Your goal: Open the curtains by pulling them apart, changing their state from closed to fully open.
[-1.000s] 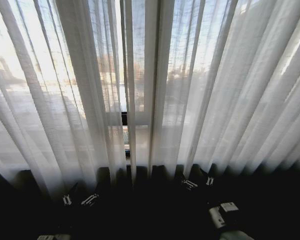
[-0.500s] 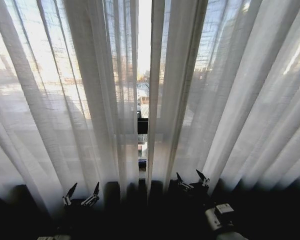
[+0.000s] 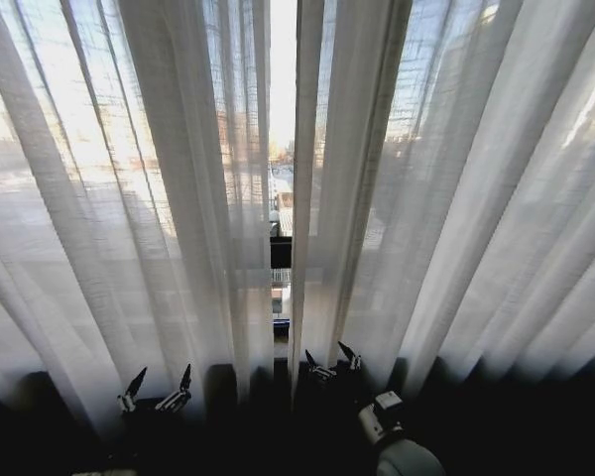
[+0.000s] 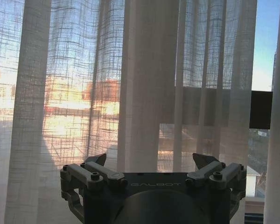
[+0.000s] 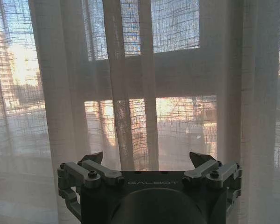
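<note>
Bright window light fills the narrow gap between the curtains (image 3: 178, 198), and with the left gripper (image 3: 159, 389) and right gripper (image 3: 331, 361) both spread and empty, a careless close could pinch only a thin pleat that slips free.

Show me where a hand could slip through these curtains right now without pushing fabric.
The one free patch is the narrow slit between the left curtain panel and the right curtain panel, crossed by the dark window bar. Elsewhere the pleats hang dense. The open left hand faces fabric; the open right hand sits just right of the slit.
</note>
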{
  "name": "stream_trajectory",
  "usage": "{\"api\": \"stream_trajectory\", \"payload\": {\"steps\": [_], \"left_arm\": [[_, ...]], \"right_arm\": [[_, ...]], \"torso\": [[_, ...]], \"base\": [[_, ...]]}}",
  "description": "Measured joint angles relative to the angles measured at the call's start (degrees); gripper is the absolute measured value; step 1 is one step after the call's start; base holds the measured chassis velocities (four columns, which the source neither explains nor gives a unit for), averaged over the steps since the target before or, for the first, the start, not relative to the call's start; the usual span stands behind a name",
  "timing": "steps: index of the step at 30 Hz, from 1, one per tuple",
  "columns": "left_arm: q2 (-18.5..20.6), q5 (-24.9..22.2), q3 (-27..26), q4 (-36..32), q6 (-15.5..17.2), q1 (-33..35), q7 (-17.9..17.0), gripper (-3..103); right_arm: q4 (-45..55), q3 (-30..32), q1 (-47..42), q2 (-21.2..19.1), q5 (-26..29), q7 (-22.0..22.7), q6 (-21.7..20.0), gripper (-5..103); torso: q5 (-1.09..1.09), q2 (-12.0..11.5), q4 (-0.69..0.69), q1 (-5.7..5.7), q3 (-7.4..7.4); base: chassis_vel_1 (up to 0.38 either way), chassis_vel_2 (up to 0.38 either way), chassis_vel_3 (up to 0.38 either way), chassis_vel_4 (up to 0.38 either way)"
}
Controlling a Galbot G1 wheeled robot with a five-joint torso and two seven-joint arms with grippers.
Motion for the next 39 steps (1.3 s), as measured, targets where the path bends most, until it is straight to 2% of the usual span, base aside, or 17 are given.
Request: {"api": "stream_trajectory", "payload": {"steps": [5, 8, 14, 19, 30, 32, 34, 38, 39], "left_arm": [[-0.9, 0.3, -0.5, -0.2, 0.0, 0.1, 0.0, 100], [-1.4, 1.1, -1.0, -0.1, 0.0, 0.2, -0.1, 100], [-1.9, 1.1, -1.9, -0.4, 0.0, 0.5, -0.1, 100], [-2.3, 1.3, -2.0, -0.6, 0.0, 0.7, -0.2, 100], [-2.8, 2.0, -1.7, -0.6, 0.0, 0.7, -0.2, 100], [-2.7, 2.1, -1.7, -0.8, 0.0, 0.8, -0.2, 100], [-2.7, 2.1, -1.7, -0.8, 0.0, 0.8, -0.2, 100], [-2.7, 2.2, -1.6, -1.2, 0.0, 0.8, -0.2, 100], [-2.7, 2.2, -1.6, -1.2, 0.0, 0.8, -0.2, 100]], "right_arm": [[-3.7, -1.6, 5.3, -0.7, 2.0, 0.4, 0.0, 100], [-8.0, -3.5, 11.5, -0.5, 5.4, 1.1, -1.3, 100], [-14.6, -6.0, 20.9, 0.7, 6.5, 2.3, -1.9, 100], [-21.0, -6.2, 27.8, 2.2, 6.7, 3.8, -1.7, 100], [-31.2, -5.2, 35.4, 4.6, 4.0, 6.7, 0.6, 100], [-32.8, -5.2, 37.0, 5.4, 3.3, 7.2, 1.0, 103], [-33.4, -5.2, 37.5, 5.6, 3.0, 7.5, 1.3, 99], [-33.9, -5.4, 38.0, 5.6, 2.0, 7.8, 2.0, 78], [-33.9, -5.4, 38.0, 5.6, 2.0, 7.8, 2.0, 78]], "torso": [[0.02, 0.0, -0.01, 0.03, 0.01], [0.02, 0.0, 0.00, 0.02, 0.00], [0.02, 0.0, 0.01, 0.03, 0.01], [0.03, 0.0, 0.00, 0.02, 0.01], [0.02, 0.0, -0.01, 0.02, 0.01], [0.02, 0.0, 0.00, 0.02, 0.00], [0.02, 0.0, 0.01, 0.02, 0.00], [0.02, 0.0, 0.00, 0.02, 0.00], [0.02, 0.0, 0.00, 0.02, 0.00]], "base": [[0.000, 0.000, 0.000, 0.000], [0.000, 0.000, 0.000, 0.000], [0.000, 0.000, 0.000, 0.000], [0.000, 0.000, 0.000, 0.000], [0.000, 0.000, 0.000, 0.000], [0.000, 0.000, 0.000, 0.000], [0.000, 0.000, 0.000, 0.000], [0.000, 0.000, 0.000, 0.000], [0.000, 0.000, 0.000, 0.000]]}}
